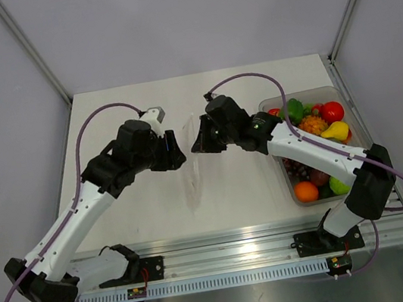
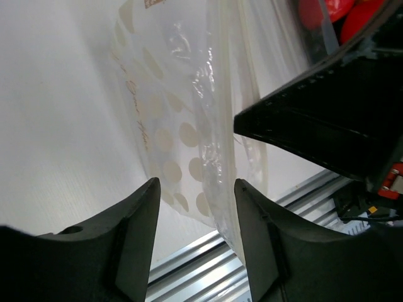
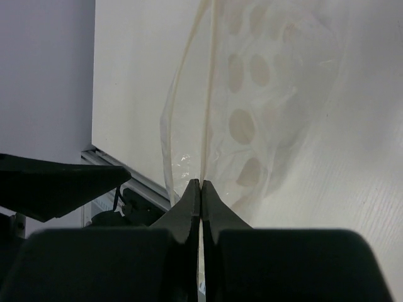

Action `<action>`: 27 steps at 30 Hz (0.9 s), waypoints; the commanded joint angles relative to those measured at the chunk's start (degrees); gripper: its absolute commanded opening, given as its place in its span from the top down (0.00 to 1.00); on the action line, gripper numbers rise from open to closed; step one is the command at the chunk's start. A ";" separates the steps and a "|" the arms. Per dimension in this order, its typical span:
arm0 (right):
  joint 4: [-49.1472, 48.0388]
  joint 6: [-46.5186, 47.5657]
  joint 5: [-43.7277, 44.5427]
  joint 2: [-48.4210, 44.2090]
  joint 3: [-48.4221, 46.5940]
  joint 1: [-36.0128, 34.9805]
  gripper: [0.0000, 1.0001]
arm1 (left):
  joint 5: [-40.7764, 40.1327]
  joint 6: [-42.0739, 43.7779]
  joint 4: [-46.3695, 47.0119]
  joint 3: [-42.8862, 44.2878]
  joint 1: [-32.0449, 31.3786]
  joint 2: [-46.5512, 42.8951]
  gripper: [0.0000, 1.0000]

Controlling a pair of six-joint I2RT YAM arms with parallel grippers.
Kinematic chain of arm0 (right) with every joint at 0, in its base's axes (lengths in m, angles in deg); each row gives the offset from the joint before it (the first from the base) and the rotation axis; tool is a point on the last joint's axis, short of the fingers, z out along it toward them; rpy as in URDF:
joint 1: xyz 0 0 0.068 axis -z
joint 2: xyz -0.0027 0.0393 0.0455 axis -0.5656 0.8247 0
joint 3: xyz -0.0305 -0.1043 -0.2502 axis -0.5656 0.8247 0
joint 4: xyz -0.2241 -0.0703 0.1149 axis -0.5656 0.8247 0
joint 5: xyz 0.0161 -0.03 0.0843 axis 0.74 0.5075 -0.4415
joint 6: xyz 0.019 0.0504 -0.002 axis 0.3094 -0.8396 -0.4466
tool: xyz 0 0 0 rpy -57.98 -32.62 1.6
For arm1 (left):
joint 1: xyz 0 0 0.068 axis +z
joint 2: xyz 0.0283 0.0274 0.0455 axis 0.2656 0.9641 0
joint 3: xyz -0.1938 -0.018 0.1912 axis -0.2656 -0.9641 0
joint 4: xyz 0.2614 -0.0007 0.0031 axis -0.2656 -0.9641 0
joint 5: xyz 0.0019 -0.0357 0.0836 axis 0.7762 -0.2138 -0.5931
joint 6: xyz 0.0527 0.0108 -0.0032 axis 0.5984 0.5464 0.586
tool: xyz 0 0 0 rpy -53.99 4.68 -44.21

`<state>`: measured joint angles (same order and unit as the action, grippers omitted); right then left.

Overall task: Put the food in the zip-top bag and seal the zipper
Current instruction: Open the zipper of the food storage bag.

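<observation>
- Drooping between both arms over the middle of the table [image 1: 150, 213], the zip-top bag [image 3: 252, 113] has its edge clamped in the closed right gripper [image 3: 201, 187].
- Facing it, the left gripper [image 2: 196, 185] has its jaws apart, gripping nothing.
- Well to the right, the food [image 1: 312, 124] sits in the tray [image 1: 315, 90].

The bench [image 1: 157, 211] has a pale cream top and fills the middle of the top view. At the right of the frame a clear rectangular tray [image 1: 274, 101] stands on it, near its right edge. Along the lower side runs a silver aluminium rail [image 1: 234, 257], with a grey metal sheet [image 1: 286, 298] below it. Grey walls [image 1: 188, 15] and two slanted metal posts [image 1: 32, 51] close the upper part.
</observation>
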<state>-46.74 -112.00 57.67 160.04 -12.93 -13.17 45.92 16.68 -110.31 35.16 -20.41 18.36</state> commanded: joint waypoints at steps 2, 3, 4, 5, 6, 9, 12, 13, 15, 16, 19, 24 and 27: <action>1.98 0.47 0.20 -1.61 -3.55 -0.55 1.00 | -1.32 -3.96 3.55 -0.04 -1.54 -3.57 0.48; 2.25 0.39 0.20 -1.69 -3.73 -0.64 1.00 | -0.97 -4.31 4.08 -0.30 -1.54 -3.84 0.48; 2.51 0.56 0.37 -1.70 -4.08 -0.64 1.00 | -0.62 -4.84 4.52 -0.31 -1.71 -4.28 0.48; 2.77 0.65 0.46 -1.61 -4.35 -0.64 1.00 | -0.35 -4.93 4.61 -0.13 -1.72 -4.37 0.48; 2.78 0.65 0.46 -1.43 -4.35 -0.64 1.00 | -0.26 -5.02 4.70 0.13 -1.72 -4.28 0.48; 2.17 0.21 -0.07 -1.52 -4.09 -0.64 1.00 | 0.35 -5.28 4.70 0.83 -2.24 -2.36 0.38; 1.90 -0.05 -0.33 -1.61 -4.35 -0.72 1.00 | -1.31 -7.30 4.53 1.54 -3.12 0.37 0.35; 1.99 0.03 -0.33 -1.52 -4.78 -0.81 1.00 | -2.10 -8.70 4.79 1.71 -3.73 0.90 0.36; 2.07 0.21 -0.33 -1.52 -5.05 -0.99 1.00 | -4.55 -10.11 6.63 1.19 -4.00 1.60 0.43; 1.99 0.38 -0.33 -1.61 -5.05 -1.08 1.00 | -5.18 -11.25 8.20 0.93 -4.09 1.69 0.45; 2.16 0.39 -0.24 -1.96 -5.05 -1.08 1.00 | -6.24 -12.22 9.27 0.75 -4.18 2.57 0.53; 2.07 0.39 0.11 -3.10 -4.70 -1.25 1.00 | -8.25 -11.87 7.34 1.71 -5.58 5.29 0.61; 2.07 0.39 0.20 -3.28 -4.35 -1.16 1.00 | -9.31 -12.23 7.16 0.84 -5.93 5.74 0.65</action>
<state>-43.96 -111.93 57.76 159.67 -15.42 -13.57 39.80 5.29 -105.72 34.90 -25.81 23.75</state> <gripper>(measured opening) 0.011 0.361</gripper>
